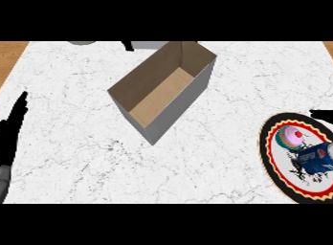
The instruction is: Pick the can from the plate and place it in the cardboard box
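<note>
1. Head view: my left hand (3, 139) rests at the bench's left edge, fingers straight and relaxed, pointing up along the edge, holding nothing.
2. My right hand (329, 115) shows only as a dark tip at the right edge, just above the plate; I cannot tell whether its fingers are open or curled.
3. The can (323, 158) lies on its side on the plate (282, 184), toward the plate's right part, its silver end facing right, close to the view's right edge.
4. The plate sits at the bench's right side; its right part is cut off by the view's edge.
5. The box (162, 88) stands open near the middle of the bench (70, 110), set on a slant, its long axis running from lower left to upper right, its far corner near the bench's back edge.
6. Bare bench lies between box and plate, and a wide bare stretch between box and my left hand.
7. Wooden floor (3, 62) shows past the bench's left and right back corners.
</note>
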`<move>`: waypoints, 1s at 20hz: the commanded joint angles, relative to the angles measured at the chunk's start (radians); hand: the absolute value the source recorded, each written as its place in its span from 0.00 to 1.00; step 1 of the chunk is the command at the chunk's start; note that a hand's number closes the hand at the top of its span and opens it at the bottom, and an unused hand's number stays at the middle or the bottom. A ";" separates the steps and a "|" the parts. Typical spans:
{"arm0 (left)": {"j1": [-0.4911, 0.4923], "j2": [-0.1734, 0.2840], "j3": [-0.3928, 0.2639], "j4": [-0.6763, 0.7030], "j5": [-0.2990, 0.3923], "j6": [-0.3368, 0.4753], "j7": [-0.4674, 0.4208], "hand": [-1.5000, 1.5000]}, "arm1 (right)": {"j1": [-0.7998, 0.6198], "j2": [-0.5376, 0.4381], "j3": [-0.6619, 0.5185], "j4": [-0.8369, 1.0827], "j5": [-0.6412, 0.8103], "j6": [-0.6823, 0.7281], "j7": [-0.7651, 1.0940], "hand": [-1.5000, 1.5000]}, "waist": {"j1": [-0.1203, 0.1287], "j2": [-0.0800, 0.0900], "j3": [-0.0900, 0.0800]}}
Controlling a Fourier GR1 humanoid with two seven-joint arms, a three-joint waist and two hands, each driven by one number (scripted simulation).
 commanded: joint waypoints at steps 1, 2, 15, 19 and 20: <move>0.062 -0.008 0.017 -0.067 -0.026 -0.005 0.016 0.50 | -0.022 0.019 -0.005 0.006 0.043 0.067 -0.034 0.00 | -0.005 -0.003 0.000; -0.001 -0.018 0.028 -0.002 -0.029 -0.019 0.027 0.50 | -0.034 0.024 -0.015 0.049 0.053 0.056 -0.062 0.00 | -0.008 -0.001 0.000; 0.025 -0.066 0.045 -0.040 -0.077 -0.011 0.031 0.50 | 0.063 -0.007 -0.022 -0.159 -0.028 0.146 -0.095 0.00 | -0.020 -0.005 -0.001; -0.021 -0.008 0.106 0.039 -0.051 -0.088 -0.007 0.50 | 0.162 0.010 0.000 -0.303 -0.039 0.126 0.004 0.00 | -0.025 -0.005 -0.001; -0.013 -0.066 0.082 0.057 -0.085 -0.048 -0.042 0.50 | 0.127 0.004 -0.007 -0.261 -0.018 0.141 -0.006 0.00 | -0.018 -0.003 -0.001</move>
